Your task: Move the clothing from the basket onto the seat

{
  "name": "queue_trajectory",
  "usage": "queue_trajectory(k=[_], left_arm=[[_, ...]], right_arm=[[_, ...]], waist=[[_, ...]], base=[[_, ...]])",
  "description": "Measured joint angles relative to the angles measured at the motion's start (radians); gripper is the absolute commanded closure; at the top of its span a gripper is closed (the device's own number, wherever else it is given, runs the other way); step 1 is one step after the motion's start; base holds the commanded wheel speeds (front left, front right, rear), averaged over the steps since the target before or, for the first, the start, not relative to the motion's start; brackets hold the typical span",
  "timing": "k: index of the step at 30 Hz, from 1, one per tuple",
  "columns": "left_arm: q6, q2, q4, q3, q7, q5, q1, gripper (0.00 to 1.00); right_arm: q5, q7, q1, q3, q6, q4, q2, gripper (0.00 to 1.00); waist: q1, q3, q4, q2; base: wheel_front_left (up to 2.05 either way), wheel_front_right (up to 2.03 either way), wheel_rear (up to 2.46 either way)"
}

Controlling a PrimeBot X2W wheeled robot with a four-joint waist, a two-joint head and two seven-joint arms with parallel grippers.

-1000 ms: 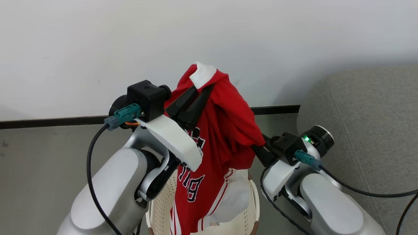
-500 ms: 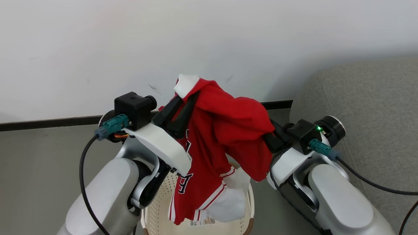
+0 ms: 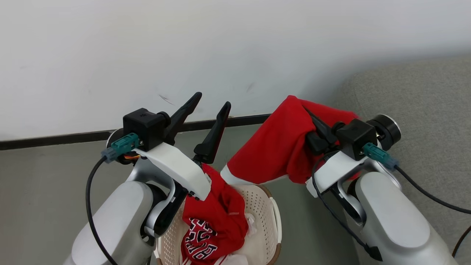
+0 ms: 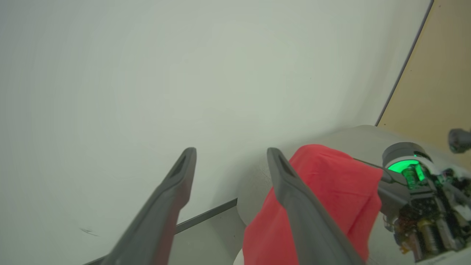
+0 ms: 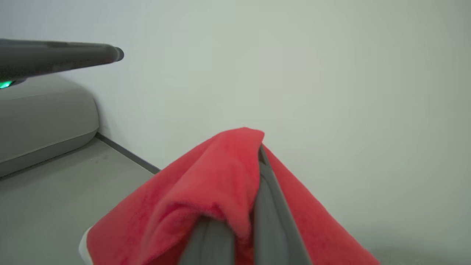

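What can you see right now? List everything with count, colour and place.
wall: one, white, behind everything
baseboard: one, dark, at the foot of the wall
floor: one, grey
sofa: one, grey, on the right against the wall
basket: one, cream, perforated, on the floor between the arms
lettered garment: one, red with black-and-white lettering, in the basket
held garment: one, red with a white edge, hanging from the right gripper beside the sofa
left gripper: one, dark fingers, open and empty, raised above the basket
right gripper: one, dark fingers, shut on the held garment
cables: two, black, one at each wrist
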Motion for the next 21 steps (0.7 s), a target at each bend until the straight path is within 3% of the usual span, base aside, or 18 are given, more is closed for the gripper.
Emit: queue_trajectory(k=[21], left_arm=[[-0.024,-0.010,0.019,-0.060,-0.026,0.001,0.050,0.00]], right_arm=[[-0.003,0.000,0.084,-0.131,0.000,-0.028,-0.043,1.00]], waist=[[0.0000,-0.016,-0.060,0.0000]], base=[[0.00,0.00,0.00]])
